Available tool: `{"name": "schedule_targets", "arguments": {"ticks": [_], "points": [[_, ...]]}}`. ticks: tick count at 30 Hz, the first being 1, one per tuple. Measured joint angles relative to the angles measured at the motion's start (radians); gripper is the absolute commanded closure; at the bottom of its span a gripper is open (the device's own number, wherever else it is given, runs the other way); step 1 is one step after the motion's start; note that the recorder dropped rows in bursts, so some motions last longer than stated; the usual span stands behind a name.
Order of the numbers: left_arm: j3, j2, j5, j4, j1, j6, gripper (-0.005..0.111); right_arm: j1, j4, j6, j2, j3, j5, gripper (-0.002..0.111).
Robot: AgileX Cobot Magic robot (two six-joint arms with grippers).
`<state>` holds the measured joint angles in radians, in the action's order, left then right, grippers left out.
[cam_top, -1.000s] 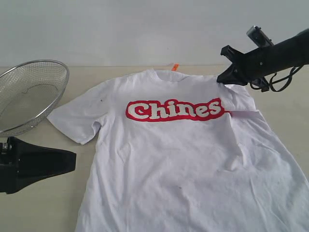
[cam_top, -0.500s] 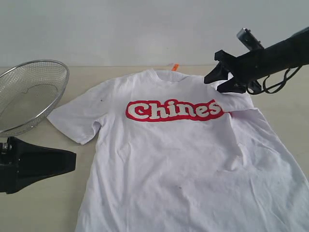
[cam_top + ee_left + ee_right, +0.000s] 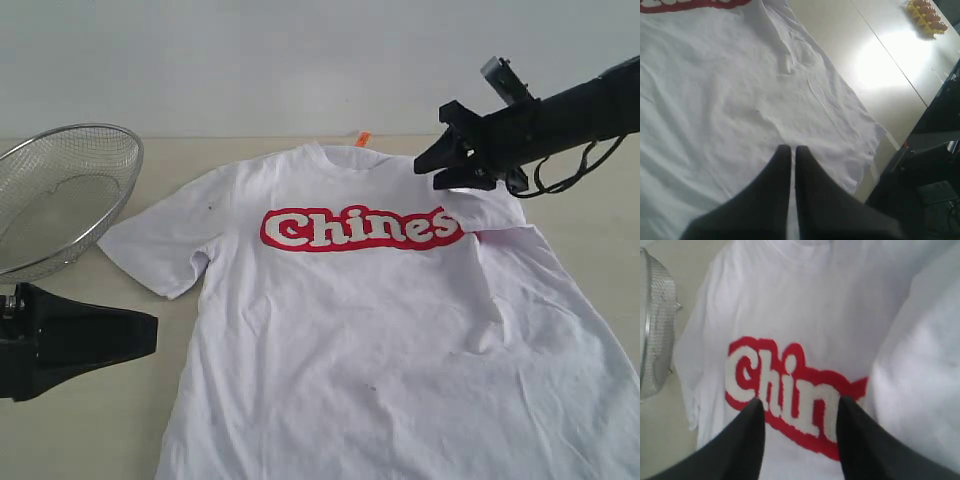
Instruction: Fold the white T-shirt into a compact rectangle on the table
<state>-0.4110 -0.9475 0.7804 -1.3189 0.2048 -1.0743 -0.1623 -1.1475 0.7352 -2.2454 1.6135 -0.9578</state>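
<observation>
L gripper (image 3: 789, 151) is pinched shut, empty, held up near the left edge of the white T-shirt (image 3: 380, 330). Shirt lies face-up mid-table (image 3: 110, 430), left sleeve (image 3: 160, 245) spread out. R gripper (image 3: 430, 171), clamped on the far shoulder a sec ago, now has jaws partly open and closing there again. Right sleeve (image 3: 490, 208) stays folded inward, but that fold is still in progress, other side pending. Wire basket (image 3: 75, 127) far left: nothing seen inside. Yellow tray (image 3: 927, 12), well apart: eggs.

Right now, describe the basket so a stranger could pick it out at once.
On the beige table lies a spread white T-shirt with red lettering. Follow its sleeve on the left arm's side outward to the basket beside it. It is the only metal thing there: a round, shallow bowl of see-through wire mesh.
</observation>
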Motion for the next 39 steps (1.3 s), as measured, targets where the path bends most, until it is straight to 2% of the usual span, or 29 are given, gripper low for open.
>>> {"name": "schedule_targets", "arguments": {"ticks": [3, 8, 14, 24, 32, 39], "points": [[0.000, 0.000, 0.000, 0.002, 0.000, 0.017, 0.102, -0.004, -0.076, 0.022, 0.004, 0.000, 0.036, 0.108], [0.000, 0.000, 0.000, 0.039, 0.000, 0.050, 0.102, -0.010, -0.074, 0.023, 0.012, 0.000, 0.197, 0.109], [0.000, 0.000, 0.000, 0.050, 0.000, 0.065, 0.102, -0.010, 0.075, -0.040, 0.012, 0.000, 0.329, 0.109], [0.000, 0.000, 0.000, 0.051, 0.000, 0.068, 0.102, -0.004, 0.126, -0.051, -0.022, 0.000, 0.411, 0.109], [0.000, 0.000, 0.000, 0.051, 0.000, 0.070, 0.102, 0.061, 0.126, -0.041, -0.077, 0.000, 0.469, 0.109], [0.000, 0.000, 0.000, 0.051, 0.000, 0.070, 0.102, 0.072, 0.189, -0.049, -0.079, 0.000, 0.462, 0.109]]}}
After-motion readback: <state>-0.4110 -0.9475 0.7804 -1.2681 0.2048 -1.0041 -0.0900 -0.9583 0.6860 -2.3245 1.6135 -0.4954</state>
